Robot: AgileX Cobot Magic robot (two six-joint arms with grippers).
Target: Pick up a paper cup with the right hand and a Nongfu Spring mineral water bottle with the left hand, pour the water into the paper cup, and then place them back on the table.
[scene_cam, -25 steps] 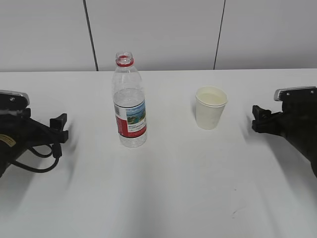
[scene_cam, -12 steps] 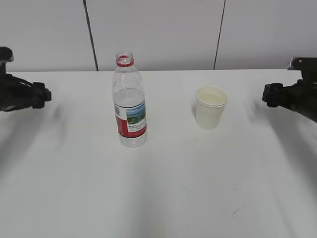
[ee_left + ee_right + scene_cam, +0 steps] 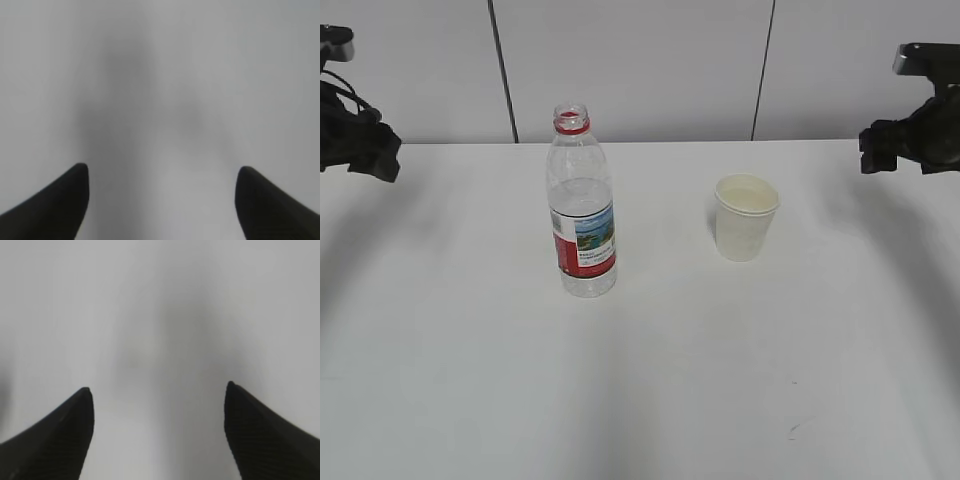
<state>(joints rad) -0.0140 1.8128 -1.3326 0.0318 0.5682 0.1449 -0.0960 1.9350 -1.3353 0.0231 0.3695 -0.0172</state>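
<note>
On the white table (image 3: 650, 380), upright: Nongfu Spring mineral water bottle (image 3: 582, 205), capless, red neck ring, water partway up. Right of the bottle and apart from it, paper cup (image 3: 745, 216), upright too. Far left of the bottle, raised over the table edge, left end effector (image 3: 368, 150); fingers (image 3: 55, 205) spread wide apart, empty. Far right of the bottle, past the cup, right end effector (image 3: 880, 147), raised likewise, fingers (image 3: 60, 435) parted, holding nothing
</note>
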